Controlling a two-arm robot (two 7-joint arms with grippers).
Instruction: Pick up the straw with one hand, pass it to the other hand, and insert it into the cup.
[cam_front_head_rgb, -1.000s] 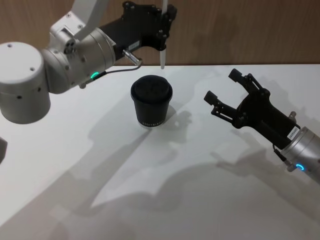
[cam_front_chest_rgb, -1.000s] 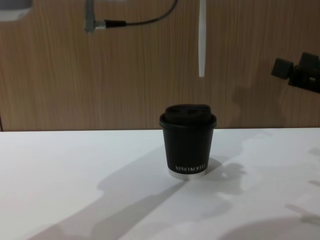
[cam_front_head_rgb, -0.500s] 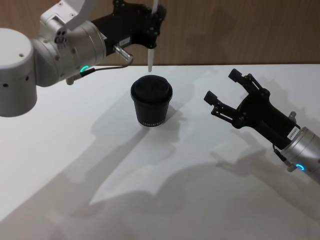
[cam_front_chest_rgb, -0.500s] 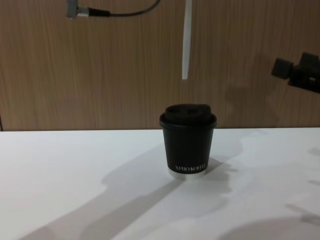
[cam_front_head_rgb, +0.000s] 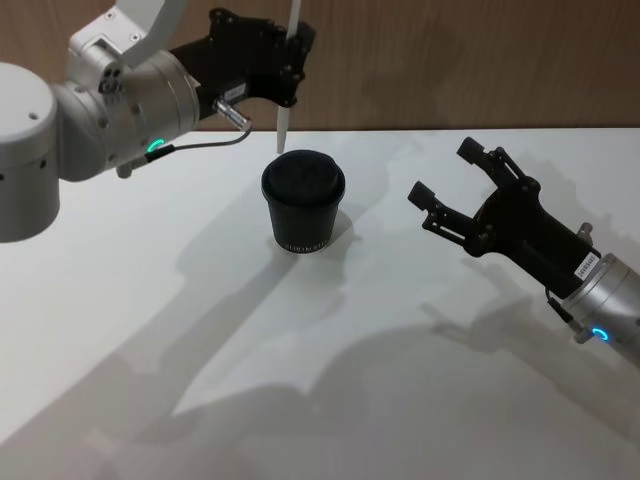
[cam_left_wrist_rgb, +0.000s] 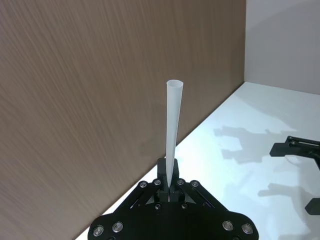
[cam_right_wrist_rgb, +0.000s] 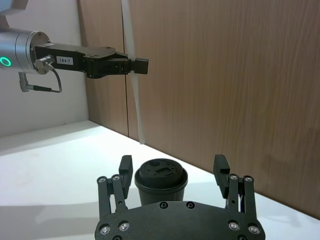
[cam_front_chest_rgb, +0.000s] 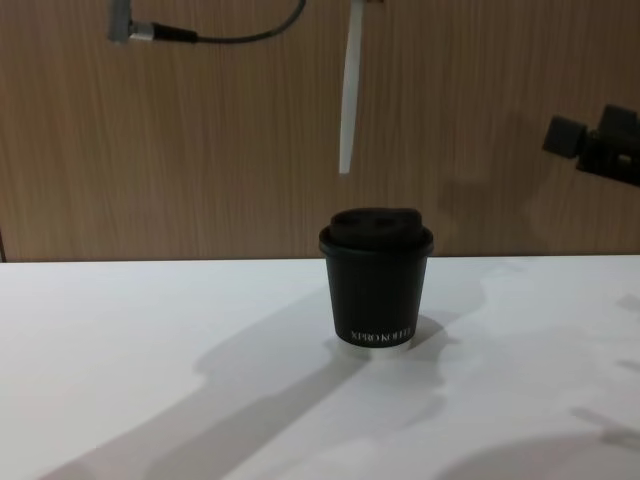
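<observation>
The white straw (cam_front_head_rgb: 284, 125) hangs upright in my left gripper (cam_front_head_rgb: 291, 55), which is shut on its upper part. Its lower tip hovers above the black lidded cup (cam_front_head_rgb: 303, 205), over the cup's left rear edge and clear of the lid. In the chest view the straw (cam_front_chest_rgb: 348, 100) ends a little above the left part of the cup (cam_front_chest_rgb: 376, 290). My right gripper (cam_front_head_rgb: 443, 171) stands open to the right of the cup, holding nothing. From the right wrist the cup (cam_right_wrist_rgb: 161, 180) sits beyond the spread fingers, with the straw (cam_right_wrist_rgb: 134, 100) above it.
The cup stands on a white table (cam_front_head_rgb: 150, 330). A brown wooden wall (cam_front_chest_rgb: 150, 150) runs close behind it. A thin dark cable (cam_front_chest_rgb: 220, 38) trails from the left wrist near the top of the chest view.
My left gripper has carried the straw leftward and slightly lower, from above the right side of the cup to above its left side. The right arm has not moved.
</observation>
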